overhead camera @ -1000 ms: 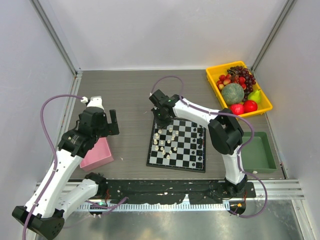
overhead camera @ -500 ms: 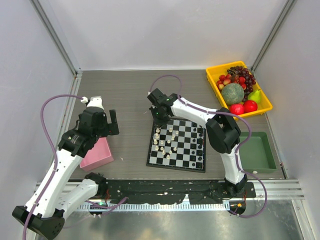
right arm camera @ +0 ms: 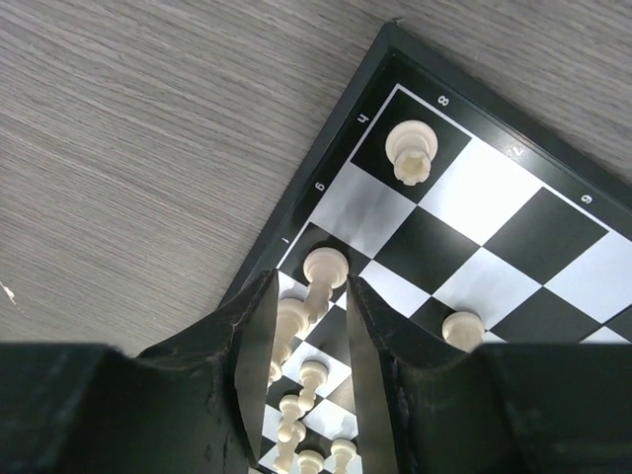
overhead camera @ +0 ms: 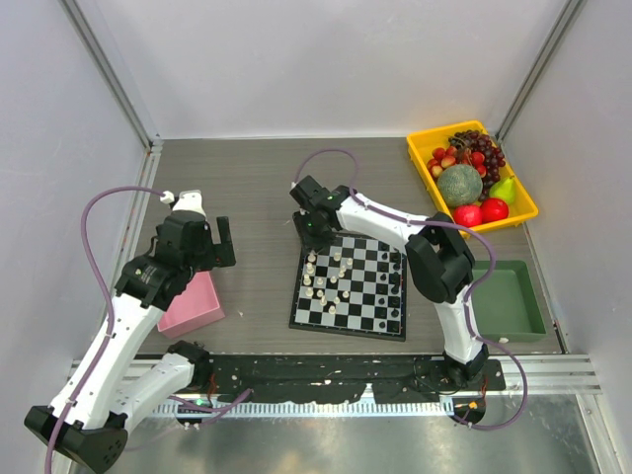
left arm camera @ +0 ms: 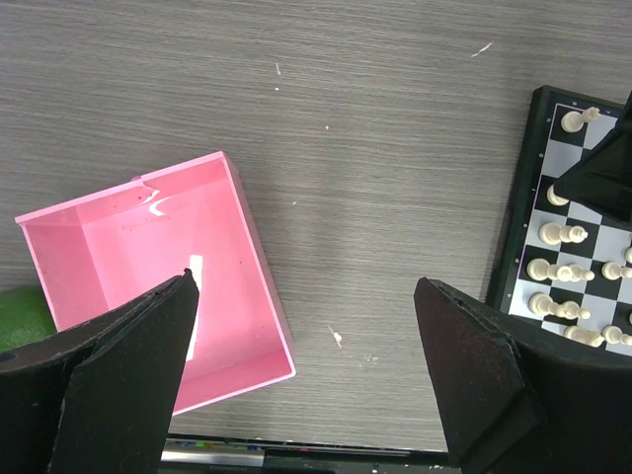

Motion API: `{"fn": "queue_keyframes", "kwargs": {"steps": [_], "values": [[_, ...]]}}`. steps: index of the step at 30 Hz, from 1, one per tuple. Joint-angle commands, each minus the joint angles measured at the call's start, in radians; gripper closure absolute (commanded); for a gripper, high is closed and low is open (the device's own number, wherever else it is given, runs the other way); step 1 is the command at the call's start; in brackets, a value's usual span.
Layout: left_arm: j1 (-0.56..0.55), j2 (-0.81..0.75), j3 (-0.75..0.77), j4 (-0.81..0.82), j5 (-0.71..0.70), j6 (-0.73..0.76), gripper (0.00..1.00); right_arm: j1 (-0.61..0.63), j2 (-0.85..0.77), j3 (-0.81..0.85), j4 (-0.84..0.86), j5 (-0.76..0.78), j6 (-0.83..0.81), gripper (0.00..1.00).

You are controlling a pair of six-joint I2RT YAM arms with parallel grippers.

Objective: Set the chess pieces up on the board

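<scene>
A: Near end first: what is the left gripper doing?
B: Its fingers are spread wide with nothing between them. It hangs over bare table, between the pink box and the board.
A: And the box?
B: It sits near-left, open side up, just beside the left arm. The rim looks cracked partway along its far side.
A: Where is the board?
B: It lies flat mid-table, slightly turned, ahead of the right arm's base and well apart from the pink box. The green tray sits to its right.
A: What about the chess pieces?
B: The white ones are bunched on the board's left columns, too small to sort by type. The black pieces line the two rightmost columns.
A: And the right gripper?
B: It is low over the board's far-left corner. Its fingers are a little apart, with a white piece upright between them on a dark edge square. A gap shows on one side of the piece. On the other side I cannot tell whether the finger touches it.
A: What are its neighbours?
B: A rook-like piece, also white, stands on the corner square, with one empty square between it and the piece at the fingers. Another white one stands just outside the fingers, farther into the board.
A: What is farthest?
B: The yellow basket of fruit sits in the far-right corner, well apart from the board.
</scene>
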Motion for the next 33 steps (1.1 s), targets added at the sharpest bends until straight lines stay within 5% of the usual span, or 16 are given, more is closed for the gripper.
{"fn": "queue_keyframes", "kwargs": {"steps": [1,16,33], "values": [[0.005,-0.006,0.029,0.009,0.01,-0.002,0.0,0.003,-0.105,0.019,0.024,0.075,-0.017,0.57],[0.013,-0.006,0.02,0.015,0.024,0.001,0.0,-0.093,-0.234,-0.184,0.063,0.1,-0.101,0.57],[0.015,0.007,0.02,0.021,0.033,0.003,0.01,-0.092,-0.168,-0.182,0.041,0.003,-0.152,0.61]]}}
